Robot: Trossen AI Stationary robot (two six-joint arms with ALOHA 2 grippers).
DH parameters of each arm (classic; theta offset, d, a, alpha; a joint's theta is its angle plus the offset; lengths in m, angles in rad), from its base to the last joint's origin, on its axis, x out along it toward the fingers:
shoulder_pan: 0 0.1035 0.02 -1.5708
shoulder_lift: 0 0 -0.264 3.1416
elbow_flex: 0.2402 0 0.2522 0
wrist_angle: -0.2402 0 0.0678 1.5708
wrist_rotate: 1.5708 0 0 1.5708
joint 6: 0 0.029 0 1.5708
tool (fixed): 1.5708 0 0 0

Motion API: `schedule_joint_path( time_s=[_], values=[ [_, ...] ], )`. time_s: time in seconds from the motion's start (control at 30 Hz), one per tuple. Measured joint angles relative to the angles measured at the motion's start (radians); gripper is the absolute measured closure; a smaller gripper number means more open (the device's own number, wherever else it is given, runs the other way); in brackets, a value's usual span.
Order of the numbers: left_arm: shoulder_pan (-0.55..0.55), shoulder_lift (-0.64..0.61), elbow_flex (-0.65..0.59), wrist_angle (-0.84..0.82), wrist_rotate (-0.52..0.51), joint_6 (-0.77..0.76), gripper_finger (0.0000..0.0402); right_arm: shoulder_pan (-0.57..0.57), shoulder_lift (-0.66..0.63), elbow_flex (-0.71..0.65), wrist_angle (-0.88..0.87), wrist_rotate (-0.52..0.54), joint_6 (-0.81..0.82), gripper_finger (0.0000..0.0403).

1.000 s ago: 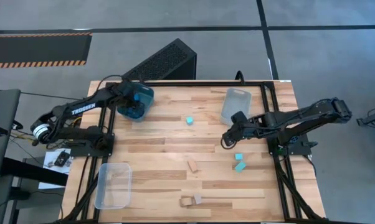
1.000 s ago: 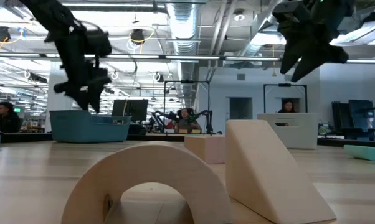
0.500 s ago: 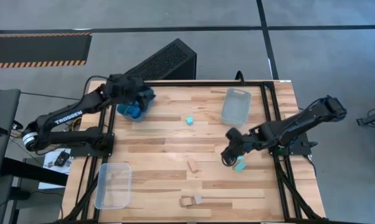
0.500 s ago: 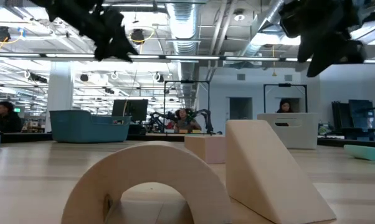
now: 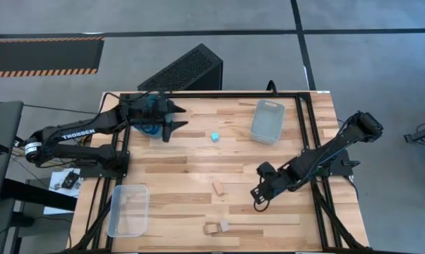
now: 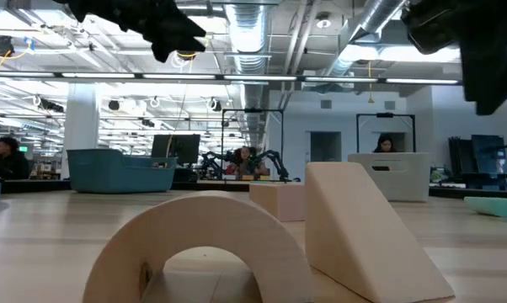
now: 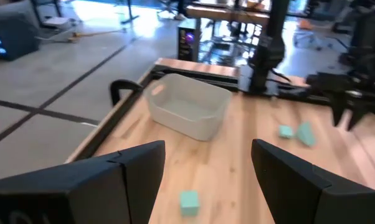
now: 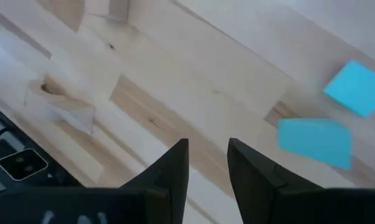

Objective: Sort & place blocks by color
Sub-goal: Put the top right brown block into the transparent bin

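Low, right claw (empty) beside cyan blocks.

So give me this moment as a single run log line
left gripper: open, above teal bin | right gripper: open, empty, low beside two cyan blocks | tan blocks: on table

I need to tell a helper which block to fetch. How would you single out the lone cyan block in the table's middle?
Start at the clear bin at the table's far right edge. Towards the teal bin, on bare wood, sits one small cyan block. It sits alone, unlike the tan blocks nearer the front.
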Motion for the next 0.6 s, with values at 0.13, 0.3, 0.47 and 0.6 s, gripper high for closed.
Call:
schedule_joint_path(
  time_s=[0.13,0.3,0.47,0.6],
  values=[
    [-0.055,0.000,0.000,0.007,-0.026,0.013,0.0173,-0.026,-0.001,0.001,-0.008,0.049,-0.074,0.0257],
    [-0.132,0.005,0.000,0.054,-0.076,-0.015,0.0173,-0.086,-0.027,0.002,-0.013,0.065,-0.213,0.0239],
    [-0.194,0.046,-0.001,0.151,-0.107,-0.058,0.0173,-0.110,-0.059,0.002,-0.026,0.065,-0.331,0.0226],
    [-0.236,0.125,0.000,0.300,-0.133,-0.139,0.0173,-0.089,-0.090,0.002,-0.101,0.065,-0.391,0.0220]
  ],
)
